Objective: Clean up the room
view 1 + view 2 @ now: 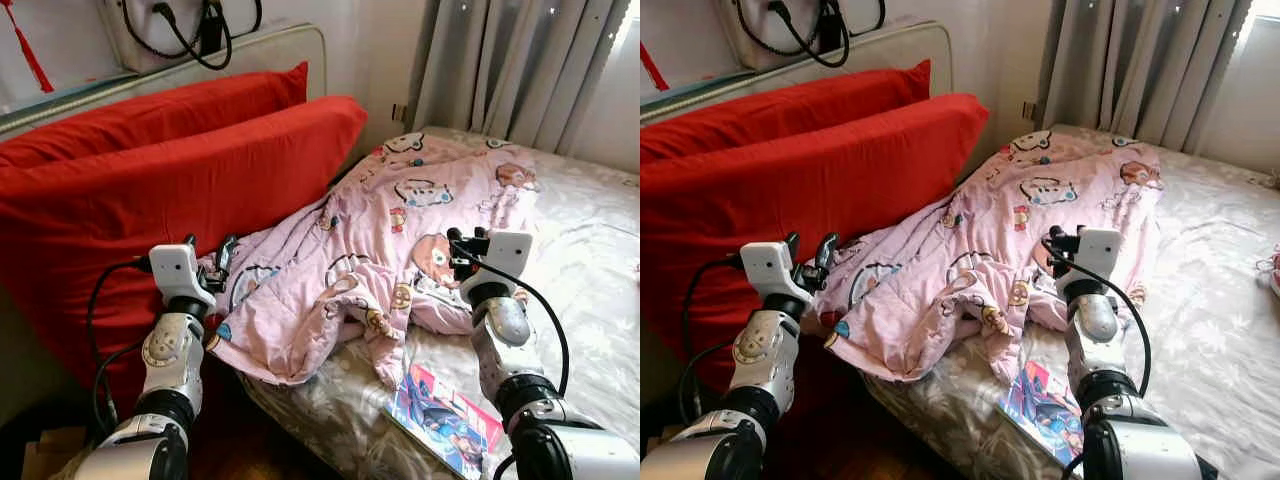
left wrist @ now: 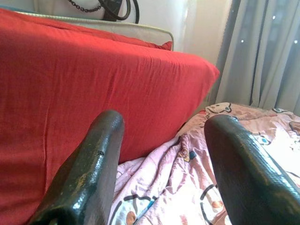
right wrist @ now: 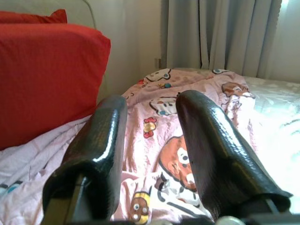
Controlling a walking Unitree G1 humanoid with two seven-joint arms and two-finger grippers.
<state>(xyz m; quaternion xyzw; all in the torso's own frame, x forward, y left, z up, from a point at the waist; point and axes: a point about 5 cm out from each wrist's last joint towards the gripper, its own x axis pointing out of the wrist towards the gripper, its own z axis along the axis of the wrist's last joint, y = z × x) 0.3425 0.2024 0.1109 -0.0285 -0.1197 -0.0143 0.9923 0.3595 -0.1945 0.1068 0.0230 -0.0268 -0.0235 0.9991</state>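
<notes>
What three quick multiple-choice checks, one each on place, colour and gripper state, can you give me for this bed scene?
1. Where does the comic book lie?
A. on the pillows
B. on the bed's near edge, beside the right arm
C. on the floor

2. What colour are the pillows?
A. red
B. grey
C. pink

3. How do the left gripper and right gripper stand?
A. both shut on the quilt
B. both open, holding nothing
C. one shut

Answers: 1 B, it lies on the sheet below the pink cartoon quilt; 2 A, both are red; 3 B, both wrist views show fingers apart.
</notes>
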